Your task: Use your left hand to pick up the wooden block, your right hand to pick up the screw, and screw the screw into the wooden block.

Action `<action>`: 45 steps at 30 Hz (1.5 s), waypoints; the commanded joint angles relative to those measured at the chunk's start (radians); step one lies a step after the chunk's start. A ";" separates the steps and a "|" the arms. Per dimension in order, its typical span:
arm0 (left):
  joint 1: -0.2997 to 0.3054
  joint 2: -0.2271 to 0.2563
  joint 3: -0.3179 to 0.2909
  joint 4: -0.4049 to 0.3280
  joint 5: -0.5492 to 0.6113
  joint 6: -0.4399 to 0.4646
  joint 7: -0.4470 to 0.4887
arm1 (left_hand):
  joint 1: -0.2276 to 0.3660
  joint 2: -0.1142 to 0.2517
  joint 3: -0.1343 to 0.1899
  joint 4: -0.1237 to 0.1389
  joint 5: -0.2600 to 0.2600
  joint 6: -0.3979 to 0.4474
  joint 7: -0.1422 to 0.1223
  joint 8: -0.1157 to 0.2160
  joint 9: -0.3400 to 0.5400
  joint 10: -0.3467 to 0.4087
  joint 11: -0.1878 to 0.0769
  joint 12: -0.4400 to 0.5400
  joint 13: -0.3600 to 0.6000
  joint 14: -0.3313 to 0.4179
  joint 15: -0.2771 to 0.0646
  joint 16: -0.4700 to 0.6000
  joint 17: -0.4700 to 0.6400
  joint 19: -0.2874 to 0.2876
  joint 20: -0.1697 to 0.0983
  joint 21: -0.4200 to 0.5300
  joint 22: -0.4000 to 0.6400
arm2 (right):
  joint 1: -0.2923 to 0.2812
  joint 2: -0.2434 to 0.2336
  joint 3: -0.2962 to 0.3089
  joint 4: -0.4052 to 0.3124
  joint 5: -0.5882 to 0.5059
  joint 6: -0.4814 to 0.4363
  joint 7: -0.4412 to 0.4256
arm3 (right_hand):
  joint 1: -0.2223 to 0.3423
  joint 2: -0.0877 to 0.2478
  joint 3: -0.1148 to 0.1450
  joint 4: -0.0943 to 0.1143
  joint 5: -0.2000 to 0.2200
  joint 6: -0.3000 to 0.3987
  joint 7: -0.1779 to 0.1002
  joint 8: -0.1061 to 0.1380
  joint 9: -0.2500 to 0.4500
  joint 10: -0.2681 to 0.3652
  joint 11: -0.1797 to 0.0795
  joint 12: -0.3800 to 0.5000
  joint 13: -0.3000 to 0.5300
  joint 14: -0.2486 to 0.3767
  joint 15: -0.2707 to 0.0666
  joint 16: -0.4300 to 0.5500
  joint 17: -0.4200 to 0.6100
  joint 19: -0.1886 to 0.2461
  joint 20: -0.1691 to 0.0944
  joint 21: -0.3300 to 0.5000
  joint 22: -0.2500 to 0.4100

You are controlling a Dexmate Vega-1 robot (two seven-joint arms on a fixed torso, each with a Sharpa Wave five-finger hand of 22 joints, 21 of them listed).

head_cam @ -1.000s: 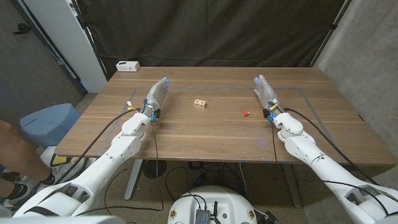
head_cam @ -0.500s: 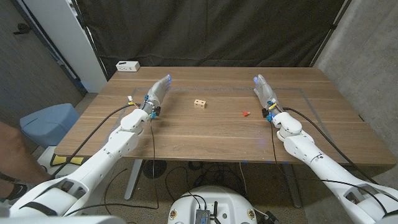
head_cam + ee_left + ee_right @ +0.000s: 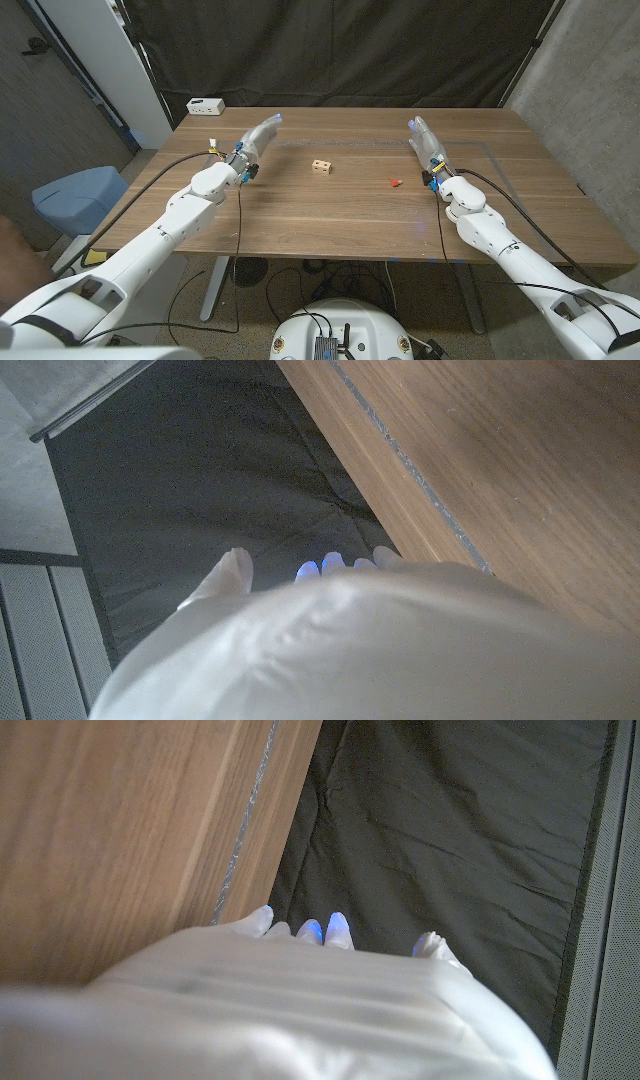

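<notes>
Wooden tabletop [image 3: 340,215], black curtain [image 3: 340,50] behind, white box [image 3: 205,105] at corner.
Small wooden block [image 3: 321,167] and red screw [image 3: 394,182] lie unobstructed; both hands' fingers released.

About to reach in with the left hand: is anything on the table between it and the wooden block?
Nothing visible. Bare table lies between the left hand and the wooden block. The screw lies beyond the block, nearer the right hand.

The pale, white-covered back of the right hand [image 3: 300,1010] spreads across the near part of the right wrist view, somewhat blurred. Its fingers [image 3: 337,930] reach away from the camera, the tips glowing blue. Beside them runs the brown wooden worktop [image 3: 110,830], its edge slanting. Beyond the edge hangs a creased black fabric curtain [image 3: 450,830].
</notes>
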 commanded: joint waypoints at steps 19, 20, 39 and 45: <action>-0.155 0.165 0.124 -0.174 0.353 0.219 -0.071 | 0.155 -0.063 0.018 -0.133 0.014 0.075 -0.045 0.035 0.008 0.086 -0.059 0.023 0.009 0.029 0.025 0.017 0.007 0.064 0.058 0.013 0.001 | 0.054 0.012 -0.004 0.080 -0.019 0.017 0.007 | 0.016 -0.002 0.011 -0.002 0.007 -0.007 -0.001 0.004 0.006 -0.004 -0.012 0.002 0.003 -0.009 -0.011 0.001 0.000 -0.001 -0.009 0.006 0.005; -0.160 0.175 0.131 -0.191 0.380 0.233 -0.071 | 0.166 -0.070 0.018 -0.135 0.013 0.082 -0.049 0.037 0.009 0.097 -0.065 0.026 0.010 0.035 0.023 0.018 0.008 0.069 0.060 0.012 0.000 | 0.056 0.013 -0.004 0.084 -0.020 0.018 0.006 | 0.016 -0.002 0.011 -0.002 0.007 -0.007 0.000 0.004 0.006 -0.004 -0.012 0.002 0.003 -0.009 -0.011 0.001 0.000 0.000 -0.008 0.006 0.005; -0.261 0.231 0.231 -0.317 0.672 0.366 -0.210 | 0.326 -0.169 0.001 -0.130 -0.002 0.187 -0.085 0.058 0.013 0.201 -0.089 0.045 0.020 0.084 -0.029 0.016 0.009 -0.014 0.129 -0.018 0.005 | 0.063 0.011 -0.008 0.099 -0.023 0.016 0.013 | 0.015 -0.003 0.014 -0.004 0.007 -0.008 0.000 0.004 0.006 -0.005 -0.013 0.002 0.003 -0.009 -0.012 0.001 0.001 0.002 -0.007 0.006 0.005; -0.310 0.214 0.275 -0.325 0.767 0.384 -0.274 | 0.345 -0.174 -0.005 -0.124 -0.003 0.182 -0.090 0.051 0.014 0.196 -0.091 0.039 0.022 0.069 -0.025 0.012 0.010 -0.066 0.139 -0.018 0.007 | 0.072 0.014 -0.011 0.115 -0.027 0.021 0.018 | 0.015 -0.003 0.014 -0.004 0.007 -0.008 0.001 0.004 0.006 -0.004 -0.013 0.003 0.003 -0.009 -0.012 0.001 0.001 0.003 -0.008 0.007 0.005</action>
